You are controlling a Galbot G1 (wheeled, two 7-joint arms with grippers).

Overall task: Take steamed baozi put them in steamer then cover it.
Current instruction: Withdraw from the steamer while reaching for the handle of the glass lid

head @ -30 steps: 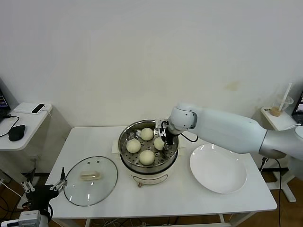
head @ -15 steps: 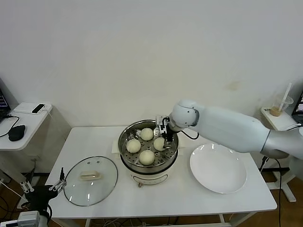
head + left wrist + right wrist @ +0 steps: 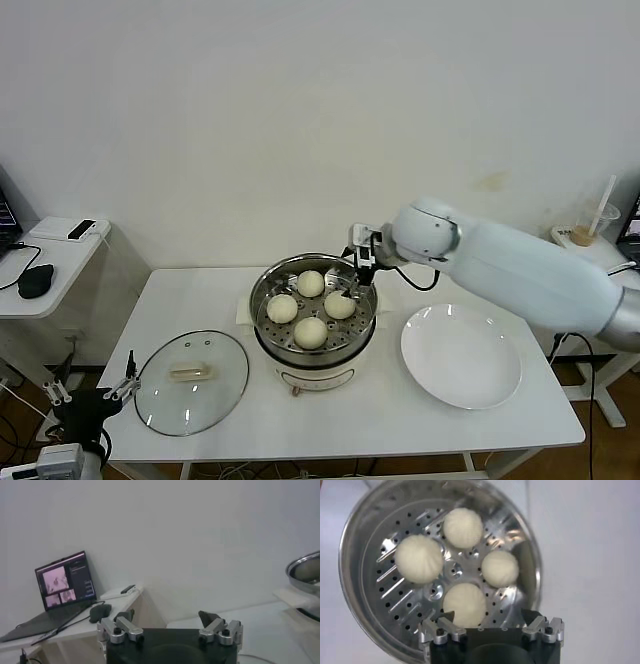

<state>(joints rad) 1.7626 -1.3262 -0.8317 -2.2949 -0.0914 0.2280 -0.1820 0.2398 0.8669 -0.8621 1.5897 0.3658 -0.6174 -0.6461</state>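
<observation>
R gripper (image 3: 362, 268) lifted off the steamer (image 3: 315, 345), fingers wide & empty since all 4 baozi (image 3: 311, 307) sit on tray; glass cover (image 3: 191, 381) on table beside, L gripper (image 3: 170, 626) parked wide open.

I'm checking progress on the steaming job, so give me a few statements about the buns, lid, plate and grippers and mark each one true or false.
1. All four baozi sit in the steamer. True.
2. The cover is on the steamer. False: it lies on the table, to the steamer's left.
3. The white plate holds one bun. False: it is bare.
4. The right gripper is open above the steamer's far right rim, holding nothing. True.
5. The left gripper grips the cover's handle. False: it is open, low beside the table's left edge.
</observation>
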